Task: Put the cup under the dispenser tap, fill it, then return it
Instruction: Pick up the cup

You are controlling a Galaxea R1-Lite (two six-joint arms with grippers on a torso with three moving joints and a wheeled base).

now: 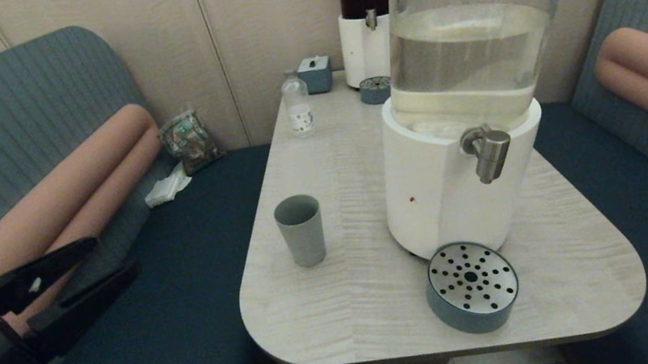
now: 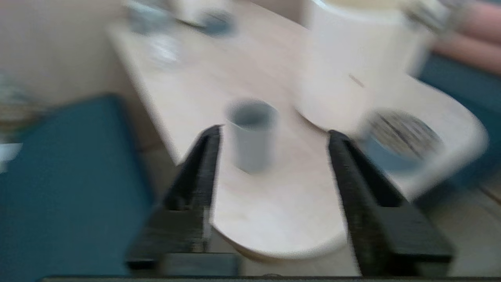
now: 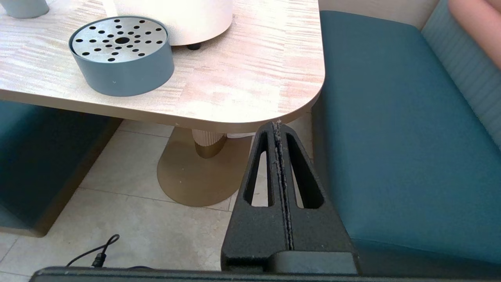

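The grey-green cup [image 1: 300,230] stands upright on the table's left part, left of the big white-based dispenser [image 1: 453,119]. The brushed-steel dispenser tap [image 1: 487,151] bends down above a round blue drip tray [image 1: 472,286] with a perforated steel top. My left gripper [image 1: 110,256] hovers open over the bench, well left of the cup and apart from it. In the left wrist view the cup [image 2: 250,135] stands beyond the spread fingers [image 2: 197,164]. My right gripper [image 3: 277,125] is shut, empty, parked by the table's near right corner.
A small clear bottle [image 1: 298,106], a grey box [image 1: 315,73], a dark-liquid dispenser [image 1: 364,14] and a second drip tray [image 1: 375,90] stand at the table's far end. Teal benches flank the table [image 1: 360,309]. A packet [image 1: 189,140] and a tissue lie on the left bench.
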